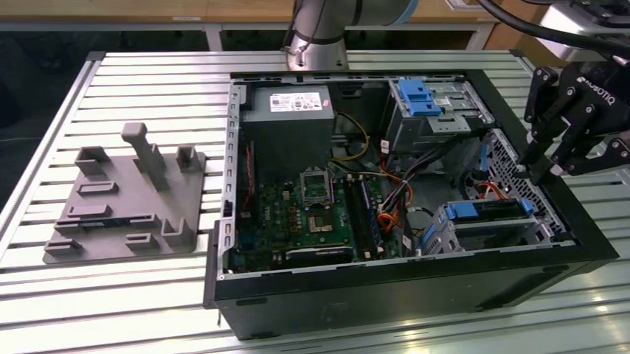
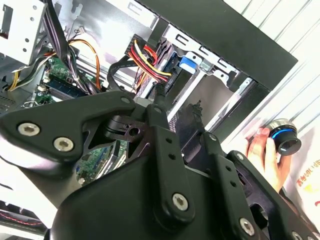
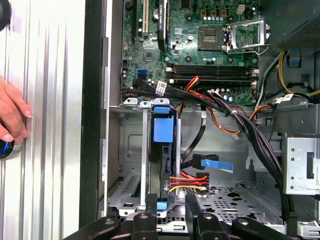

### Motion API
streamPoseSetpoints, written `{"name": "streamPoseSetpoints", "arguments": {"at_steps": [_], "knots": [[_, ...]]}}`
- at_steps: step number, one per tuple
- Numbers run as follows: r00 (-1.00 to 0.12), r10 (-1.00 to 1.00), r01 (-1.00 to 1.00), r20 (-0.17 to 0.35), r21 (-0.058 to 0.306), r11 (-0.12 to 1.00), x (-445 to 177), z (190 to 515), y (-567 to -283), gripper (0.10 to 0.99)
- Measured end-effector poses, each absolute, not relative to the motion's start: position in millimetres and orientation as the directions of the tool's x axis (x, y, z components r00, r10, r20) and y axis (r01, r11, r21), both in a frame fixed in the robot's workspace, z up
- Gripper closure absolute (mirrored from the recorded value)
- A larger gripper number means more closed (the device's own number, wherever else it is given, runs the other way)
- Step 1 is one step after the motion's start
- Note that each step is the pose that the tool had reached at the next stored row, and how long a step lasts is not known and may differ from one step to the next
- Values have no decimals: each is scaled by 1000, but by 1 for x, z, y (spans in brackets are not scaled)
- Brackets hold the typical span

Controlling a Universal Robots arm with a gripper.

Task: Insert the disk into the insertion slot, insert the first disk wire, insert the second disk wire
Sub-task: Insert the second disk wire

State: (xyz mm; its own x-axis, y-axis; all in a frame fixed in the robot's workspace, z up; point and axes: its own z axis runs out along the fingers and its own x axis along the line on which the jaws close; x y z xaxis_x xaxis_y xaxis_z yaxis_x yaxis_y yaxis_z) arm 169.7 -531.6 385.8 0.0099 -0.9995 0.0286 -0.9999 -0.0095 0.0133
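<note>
While the disk (image 1: 490,212) sits slotted, the hand (image 1: 548,171) hangs just above it.

Exterior view above case (image 1: 394,295), both wrist views w/in.

Ribbed silver aluminium surface (image 1: 147,81), brushed, semi-gloss. Flat grey plastic fixture block (image 1: 123,210) at the exterior view's left, matt. Black sheet-metal computer case (image 1: 394,291), matt. Low silver perforated sheet-metal drive cage (image 1: 440,236), shiny. Bright blue plastic carrier frame (image 1: 461,212), smooth. Black metal claw (image 1: 547,171), matt.
</note>
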Motion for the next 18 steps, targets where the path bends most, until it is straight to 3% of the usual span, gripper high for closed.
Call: {"name": "streamPoseSetpoints", "arguments": {"at_steps": [11, 18], "knots": [[10, -999, -1000, 39, 14, -9, 170, 386, -523, 725], [10, -990, -1000, 139, 17, -8, 170, 385, -501, 725]]}}
